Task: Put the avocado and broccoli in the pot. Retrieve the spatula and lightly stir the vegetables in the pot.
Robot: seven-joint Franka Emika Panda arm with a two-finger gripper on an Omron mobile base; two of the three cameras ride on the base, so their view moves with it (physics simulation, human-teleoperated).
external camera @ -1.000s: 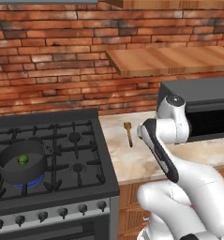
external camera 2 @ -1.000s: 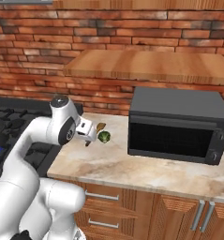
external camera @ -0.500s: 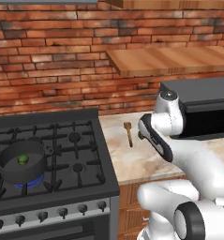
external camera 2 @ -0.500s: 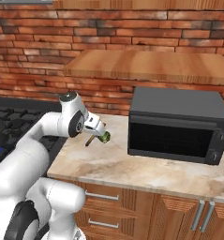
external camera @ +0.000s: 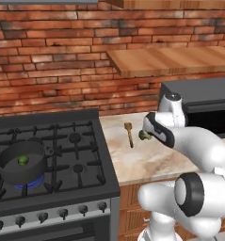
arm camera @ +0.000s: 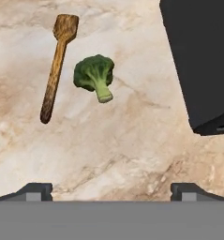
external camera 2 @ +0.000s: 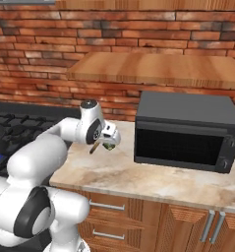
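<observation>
- The gripper (arm camera: 111, 190) hangs over the marble counter (arm camera: 132, 140) with its jaws spread wide and nothing between them; its two dark fingertips (arm camera: 36, 190) stand far apart at the bottom of the hand view
- In the hand view the broccoli (arm camera: 94, 75) lies on the counter ahead of the gripper, apart from it, head toward the upper left and short pale stalk pointing to the lower right
- Just beside the broccoli, not touching, lies the spatula (arm camera: 57, 65); its long axis runs almost parallel to the gripper's line of sight, with the flat head at the far end and the thin handle coming back toward the gripper, leaning slightly left
- The black microwave (arm camera: 197, 61) stands on the other side of the broccoli, its front corner near
- In the left base view the arm rises from the lower right, bends at the elbow and reaches left over the counter, the hand turned downward above the broccoli (external camera: 144, 135), with the spatula (external camera: 129, 133) beside it
- In the right base view the forearm stretches from the left toward the microwave (external camera 2: 185, 130), the hand low above the counter (external camera 2: 138, 177)
- Well apart, on the stove (external camera: 62, 160), the pot (external camera: 20, 162) sits on a front left burner with the avocado (external camera: 23, 160) inside
</observation>
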